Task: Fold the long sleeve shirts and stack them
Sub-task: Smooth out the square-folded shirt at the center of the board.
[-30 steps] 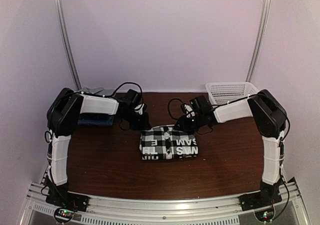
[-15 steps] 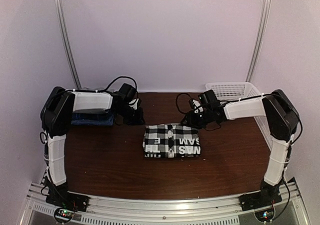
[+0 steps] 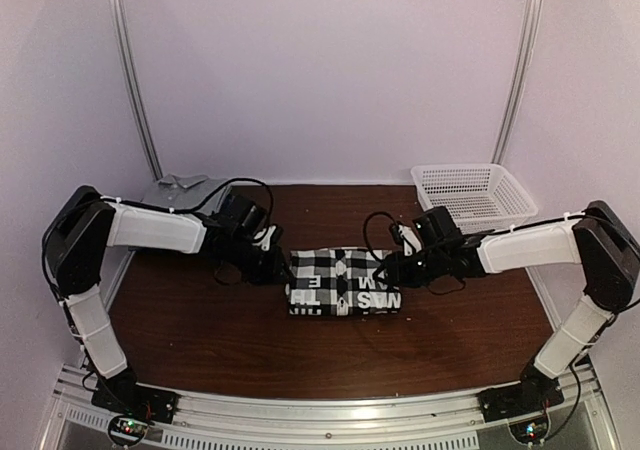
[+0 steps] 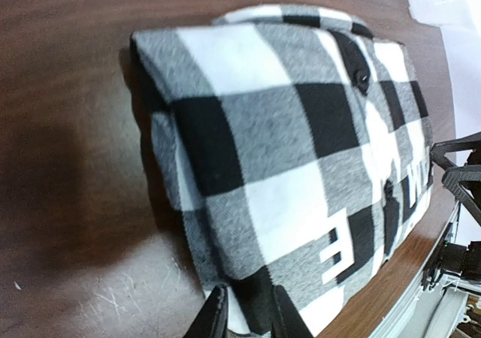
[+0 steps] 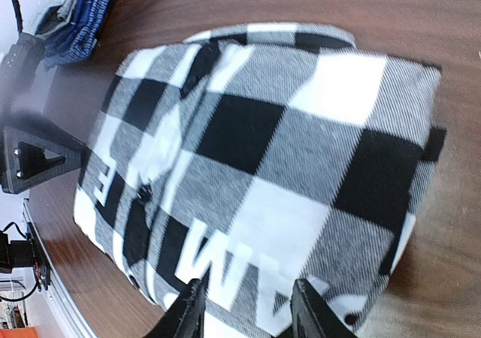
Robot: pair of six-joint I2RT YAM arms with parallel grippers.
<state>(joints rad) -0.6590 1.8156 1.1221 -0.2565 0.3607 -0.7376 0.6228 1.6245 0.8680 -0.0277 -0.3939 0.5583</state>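
Plaid shirt (image 3: 345,282): folded into a compact rectangle, flat on the counter (image 3: 220,342), about mid-counter. Black-and-white large check, with white block letters along its near edge. Button placket faces up.

Left gripper (image 3: 275,267): low, at the shirt's left edge. In the left wrist view its two fingers (image 4: 216,317) stand either side of the folded edge near a corner, with dark cloth filling the slot between them. Jaws only a narrow way apart. Cannot tell whether they pinch the cloth or merely straddle it.

Right gripper (image 3: 393,270): low, at the shirt's right edge, opposite the left one, so the shirt lies between the two grippers. In the right wrist view its fingers (image 5: 188,308) straddle the lettered edge, cloth between them. Jaws partly open, wider than the left pair. Cannot tell whether they press on the fold.

Other shirts: a light grey shirt (image 3: 185,182) lies at the far left corner of the counter. The right wrist view shows blue denim cloth (image 5: 90,11) beside it, well apart from the plaid one.

White mesh basket (image 3: 465,169): far right corner, well apart from the plaid shirt and both grippers.
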